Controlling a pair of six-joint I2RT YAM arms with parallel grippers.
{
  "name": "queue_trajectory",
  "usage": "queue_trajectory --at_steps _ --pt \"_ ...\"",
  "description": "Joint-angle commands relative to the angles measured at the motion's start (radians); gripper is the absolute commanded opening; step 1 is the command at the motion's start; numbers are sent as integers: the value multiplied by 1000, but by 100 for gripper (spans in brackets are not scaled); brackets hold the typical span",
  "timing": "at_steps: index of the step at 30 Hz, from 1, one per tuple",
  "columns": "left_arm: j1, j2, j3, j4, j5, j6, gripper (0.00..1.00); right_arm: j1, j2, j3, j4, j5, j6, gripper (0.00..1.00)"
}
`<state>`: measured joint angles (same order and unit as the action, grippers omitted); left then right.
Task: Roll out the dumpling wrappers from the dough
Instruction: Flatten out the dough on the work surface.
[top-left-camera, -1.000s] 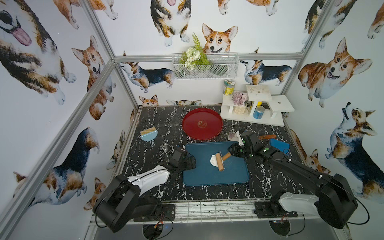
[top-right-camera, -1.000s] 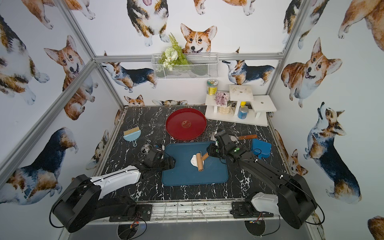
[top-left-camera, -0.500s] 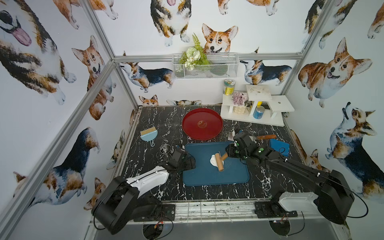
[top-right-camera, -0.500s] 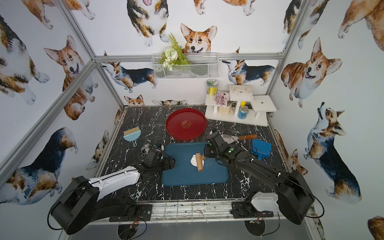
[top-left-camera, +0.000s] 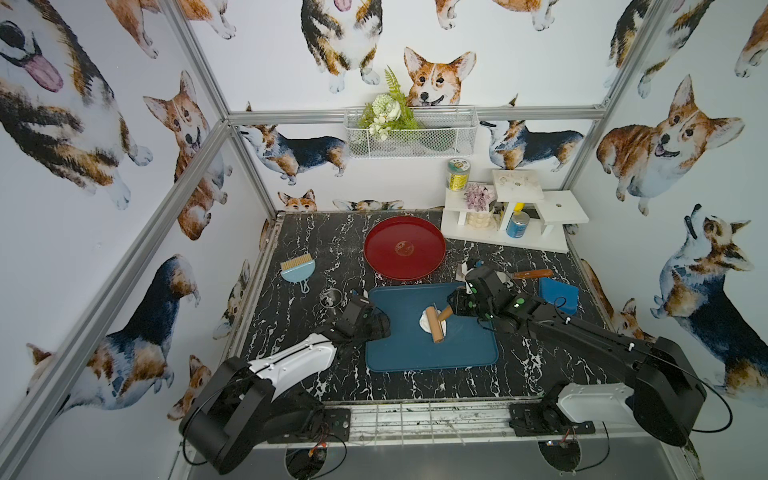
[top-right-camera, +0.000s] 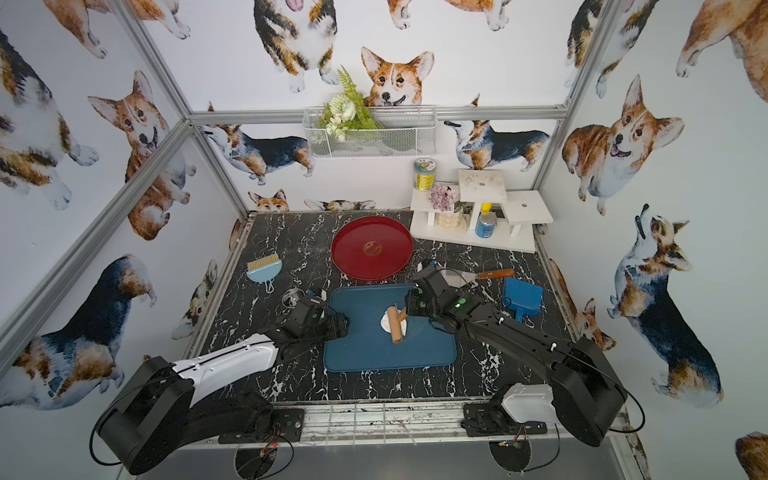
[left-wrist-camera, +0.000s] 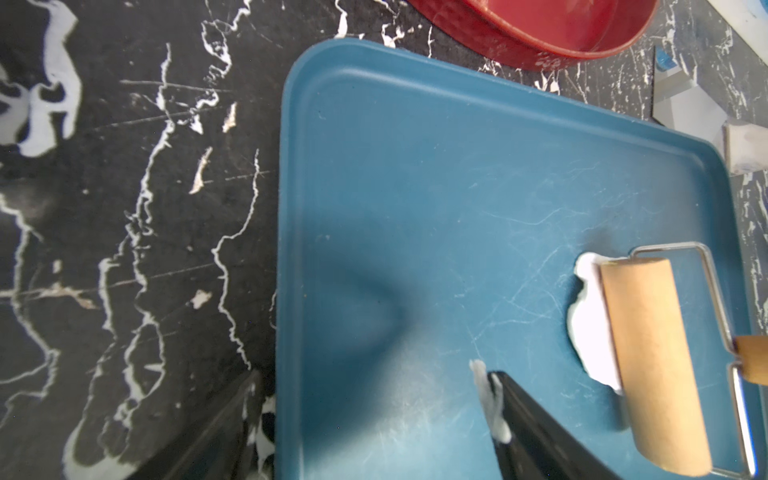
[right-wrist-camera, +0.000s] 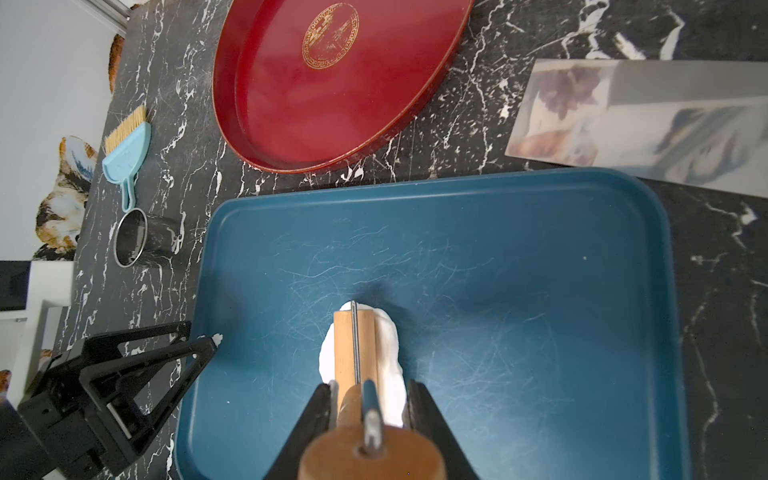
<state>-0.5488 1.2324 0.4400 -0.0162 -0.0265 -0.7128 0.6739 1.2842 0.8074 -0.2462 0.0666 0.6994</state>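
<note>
The dough (top-left-camera: 424, 321) (top-right-camera: 385, 321) is a flattened white patch with a ragged outline in the middle of the blue tray (top-left-camera: 415, 357) (top-right-camera: 374, 357). A wooden roller (top-left-camera: 435, 327) (right-wrist-camera: 345, 349) lies across it and hides its middle. My right gripper (top-left-camera: 452, 309) (right-wrist-camera: 371, 388) is shut on the roller's wooden handle. My left gripper (top-left-camera: 383, 327) (left-wrist-camera: 374, 374) stands open and empty at the tray's left edge, one finger over the tray and one outside it. A smear of dough (left-wrist-camera: 488, 395) sticks to that inner finger. No dumpling wrappers show in any view.
A red round plate (top-left-camera: 404, 247) lies behind the tray. A metal ring cutter (top-left-camera: 331, 297) and a light blue brush (top-left-camera: 297, 268) lie to the left. A wooden-handled scraper (top-left-camera: 532, 274) and a blue scoop (top-left-camera: 559, 293) lie to the right, a white shelf (top-left-camera: 511, 216) at the back right.
My right gripper has pushed the roller a little to the left over the dough. The left gripper has stayed at the tray's left edge, open.
</note>
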Motion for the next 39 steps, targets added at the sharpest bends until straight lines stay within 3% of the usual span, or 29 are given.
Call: queue_trajectory --at_steps 1,8,15,25,33,39 --pt "1 -4 1 -5 -13 -2 89 -5 -1 -12 -108 59 -24 0" --pt "2 -10 -4 -3 -13 -2 89 -91 -54 -24 -137 52 -87 0" --pt "1 -4 -3 3 -14 -4 89 -80 -27 -38 -110 -13 -85 0" --pt "1 -1 4 0 -13 -3 90 -27 22 -29 -74 -3 -54 0" --pt "2 -9 6 -14 -26 -5 92 -104 -26 -34 -124 25 -103 0" --pt "2 -43 -16 5 -25 -15 93 -102 -13 -51 -112 -12 -111 0"
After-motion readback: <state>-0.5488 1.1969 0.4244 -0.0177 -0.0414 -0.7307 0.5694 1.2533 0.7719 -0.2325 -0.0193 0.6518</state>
